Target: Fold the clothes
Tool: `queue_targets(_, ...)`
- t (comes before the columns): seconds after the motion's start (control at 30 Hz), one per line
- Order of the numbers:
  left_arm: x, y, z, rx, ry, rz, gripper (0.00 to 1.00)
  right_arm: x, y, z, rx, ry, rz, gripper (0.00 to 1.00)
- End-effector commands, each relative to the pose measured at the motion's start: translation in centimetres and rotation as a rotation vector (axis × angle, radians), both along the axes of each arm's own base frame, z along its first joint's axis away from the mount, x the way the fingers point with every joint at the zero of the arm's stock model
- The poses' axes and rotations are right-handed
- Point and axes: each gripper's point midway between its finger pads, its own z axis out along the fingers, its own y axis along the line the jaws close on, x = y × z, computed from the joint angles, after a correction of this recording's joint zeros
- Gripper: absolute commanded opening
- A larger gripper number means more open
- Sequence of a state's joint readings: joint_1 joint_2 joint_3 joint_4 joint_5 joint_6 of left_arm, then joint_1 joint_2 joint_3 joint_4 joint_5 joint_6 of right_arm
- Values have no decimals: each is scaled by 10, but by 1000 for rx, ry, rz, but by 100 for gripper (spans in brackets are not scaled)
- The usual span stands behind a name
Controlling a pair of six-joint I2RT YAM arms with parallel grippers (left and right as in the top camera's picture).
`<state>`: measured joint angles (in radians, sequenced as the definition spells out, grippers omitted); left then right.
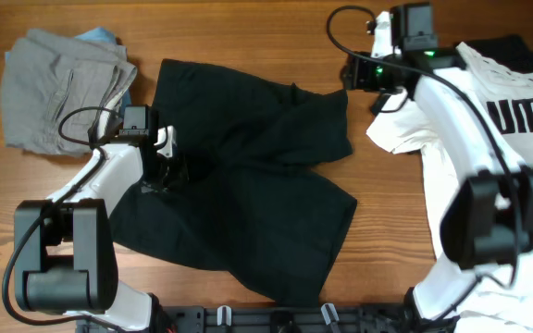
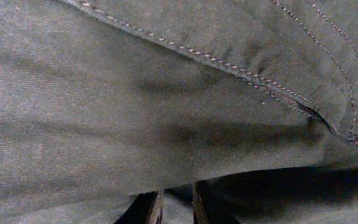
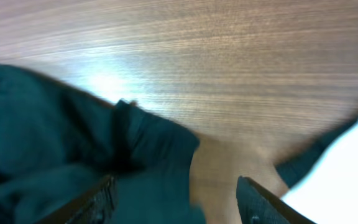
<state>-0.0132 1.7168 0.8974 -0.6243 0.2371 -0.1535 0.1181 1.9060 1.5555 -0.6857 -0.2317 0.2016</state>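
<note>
1. Left pincer (image 1: pixel 169 171): clamped on the black shorts (image 1: pixel 248 185) at their left-middle, cloth bunched.
2. Black shorts: mid-desk (image 1: pixel 248 28), rumpled, apparently unfolded.
3. Right pincer (image 3: pixel 176 193): apart, empty, at shorts' far right corner.
4. Grey shorts (image 1: pixel 54 88), left of black shorts: look folded.
5. T-shirt (image 1: pixel 516 102), right: pending.

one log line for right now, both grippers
left gripper: shut on black shorts | right gripper: open, near shorts edge | shorts: rumpled, not yet folded

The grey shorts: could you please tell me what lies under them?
Only a strip of blue cloth shows from beneath the far edge of the grey shorts; the rest of it is covered.
</note>
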Motion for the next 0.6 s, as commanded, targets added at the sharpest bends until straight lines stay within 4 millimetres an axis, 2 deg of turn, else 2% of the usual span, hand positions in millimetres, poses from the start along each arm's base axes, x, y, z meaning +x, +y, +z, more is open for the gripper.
queue_targets(0.0,-7,11,-13,57,35,-5,17,-4,36,-60,180,110,181,85)
queue_targets(0.03,-7,11,-13,57,32,-5,17,-8,51,-61,260,113,254,84)
queue_targets(0.07,-6,11,-13,57,30,-5,17,-14,66,-57,351,105,332,73)
queue_targets(0.1,-5,11,-13,57,27,-5,17,-18,80,-47,434,73,419,49)
queue_targets(0.13,-5,11,-13,57,24,-4,17,-19,87,-37,486,42,464,18)
queue_targets(0.17,-4,11,-13,57,22,-5,17,-13,89,-24,503,-2,476,4)
queue_targets(0.23,-4,11,-13,57,21,-5,17,-1,79,1,470,-78,449,4)
queue_targets(0.3,-5,11,-13,57,24,-5,17,11,54,32,368,-155,356,4)
queue_targets(0.4,-5,11,-13,57,25,-5,17,15,24,76,203,-263,237,4)
queue_targets(0.43,-5,11,-13,57,25,-5,17,12,14,84,162,-257,172,12)
queue_targets(0.47,-5,11,-13,57,25,-5,17,5,6,83,134,-224,128,40)
queue_targets(0.5,-5,11,-13,57,25,-5,17,-2,1,78,117,-184,97,49)
queue_targets(0.57,-5,11,-13,57,25,-4,17,-9,-13,63,70,-104,12,75)
